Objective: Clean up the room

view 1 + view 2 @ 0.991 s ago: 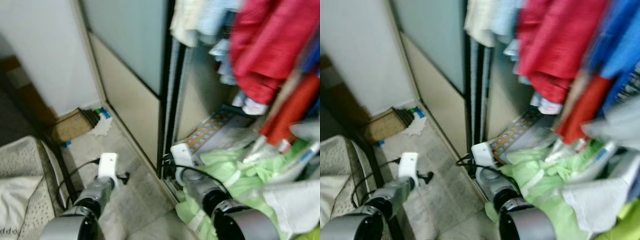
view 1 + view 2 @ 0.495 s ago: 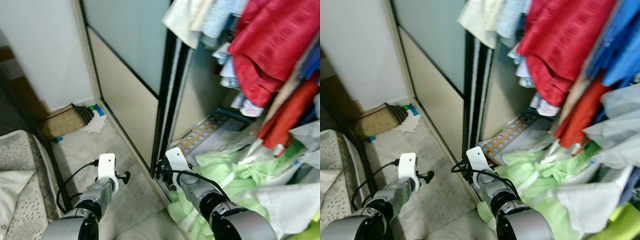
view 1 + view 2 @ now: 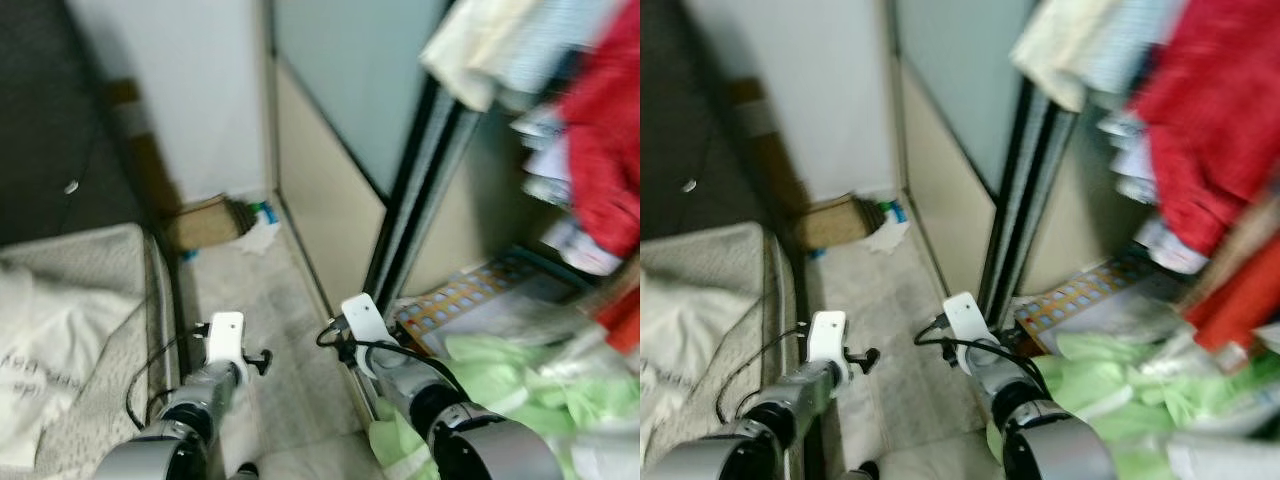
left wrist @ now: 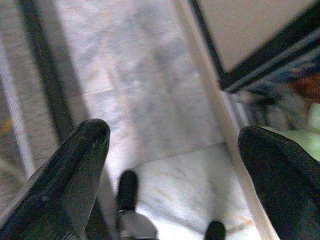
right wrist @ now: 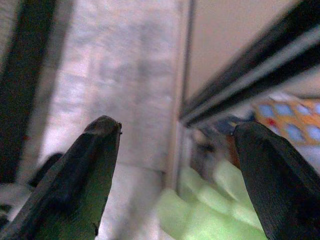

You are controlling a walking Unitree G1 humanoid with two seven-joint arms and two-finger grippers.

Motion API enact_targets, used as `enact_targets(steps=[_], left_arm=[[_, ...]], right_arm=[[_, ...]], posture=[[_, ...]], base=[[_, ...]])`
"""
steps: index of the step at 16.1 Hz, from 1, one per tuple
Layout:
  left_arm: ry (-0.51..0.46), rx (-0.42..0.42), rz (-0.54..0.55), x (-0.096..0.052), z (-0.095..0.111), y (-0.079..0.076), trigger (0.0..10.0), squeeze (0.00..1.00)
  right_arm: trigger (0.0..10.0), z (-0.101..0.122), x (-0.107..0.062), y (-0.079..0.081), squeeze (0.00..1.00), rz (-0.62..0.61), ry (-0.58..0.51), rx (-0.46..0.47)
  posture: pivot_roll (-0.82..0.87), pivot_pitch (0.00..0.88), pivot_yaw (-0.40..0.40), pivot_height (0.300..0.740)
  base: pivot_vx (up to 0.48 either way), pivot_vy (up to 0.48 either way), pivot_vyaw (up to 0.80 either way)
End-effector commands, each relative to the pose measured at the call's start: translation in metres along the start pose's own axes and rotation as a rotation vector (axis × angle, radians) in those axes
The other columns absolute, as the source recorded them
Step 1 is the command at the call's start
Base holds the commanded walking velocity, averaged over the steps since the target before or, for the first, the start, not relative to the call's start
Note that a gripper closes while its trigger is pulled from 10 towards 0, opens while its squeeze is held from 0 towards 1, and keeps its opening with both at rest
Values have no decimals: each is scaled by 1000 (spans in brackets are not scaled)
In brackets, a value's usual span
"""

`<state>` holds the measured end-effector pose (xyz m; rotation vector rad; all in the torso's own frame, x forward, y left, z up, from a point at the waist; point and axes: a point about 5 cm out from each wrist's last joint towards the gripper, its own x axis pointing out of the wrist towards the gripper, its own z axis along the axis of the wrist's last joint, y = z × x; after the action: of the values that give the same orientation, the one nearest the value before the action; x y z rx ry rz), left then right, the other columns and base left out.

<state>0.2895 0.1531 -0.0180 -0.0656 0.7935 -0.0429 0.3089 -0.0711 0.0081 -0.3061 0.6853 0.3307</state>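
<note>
Grey bedding (image 3: pixel 70 300) with a white pillow lies at far left, edged by a dark frame (image 3: pixel 170 300); a black cable (image 3: pixel 150 375) loops beside it. Behind it, at the foot of the white wall (image 3: pixel 190 90), a brown box (image 3: pixel 205 222) sits on the floor with a white rag (image 3: pixel 258 236) and something blue-green just beside it. Head views are blurred.

Marble floor tiles (image 3: pixel 270 330) run up the middle. Left arm (image 3: pixel 205 395) hangs low over the tiles near the bed frame. In its wrist view the left gripper (image 4: pixel 172 145) has its two black fingers (image 4: pixel 75 170) spread wide, nothing between them, pale tile and the wardrobe track below.

Right arm (image 3: pixel 400 365) hangs low at the wardrobe's sill. The right gripper (image 5: pixel 175 150) is likewise spread wide and empty; below it are tile, the black track and green fabric.

Sliding door (image 3: pixel 350 120), frosted panel over beige panel, stands with its black edge (image 3: pixel 405 230) at the opening. Inside the wardrobe: a mat with orange and blue squares (image 3: pixel 470 295) on the floor, a heap of light green cloth (image 3: pixel 510 375) spilling toward the sill, touching the mat. Above hang cream and pale blue garments (image 3: pixel 490 55) and a red garment (image 3: pixel 605 150), at far right.
</note>
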Motion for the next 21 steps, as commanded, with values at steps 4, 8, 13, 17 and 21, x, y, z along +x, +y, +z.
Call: enact_targets(steps=[4, 8, 13, 17, 21], left_arm=[[-7, 33, -12, 1, 6, -5, 10000, 0], [-9, 34, -8, 1, 7, -4, 10000, 0], [-11, 28, -4, 1, 8, -3, 10000, 0], [-11, 32, -6, 1, 8, -3, 10000, 0], [-14, 33, -6, 1, 9, -4, 10000, 0]], right_arm=[[10000, 1, 0, -2, 0, -8, -3, 8], [10000, 3, 0, -1, 0, -8, -9, 4], [10000, 5, 0, 0, 0, 0, -16, -25], [10000, 5, 0, 0, 0, -1, -17, -25], [10000, 5, 0, -1, 0, -2, -18, -28]], posture=[[-10, 29, -37, 740], [-9, 34, -39, 740], [-9, 36, -42, 740], [-9, 36, -42, 740], [-15, 34, -38, 740]], base=[[0, 0, 800], [0, 0, 800], [0, 0, 800], [0, 0, 800], [0, 0, 800]])
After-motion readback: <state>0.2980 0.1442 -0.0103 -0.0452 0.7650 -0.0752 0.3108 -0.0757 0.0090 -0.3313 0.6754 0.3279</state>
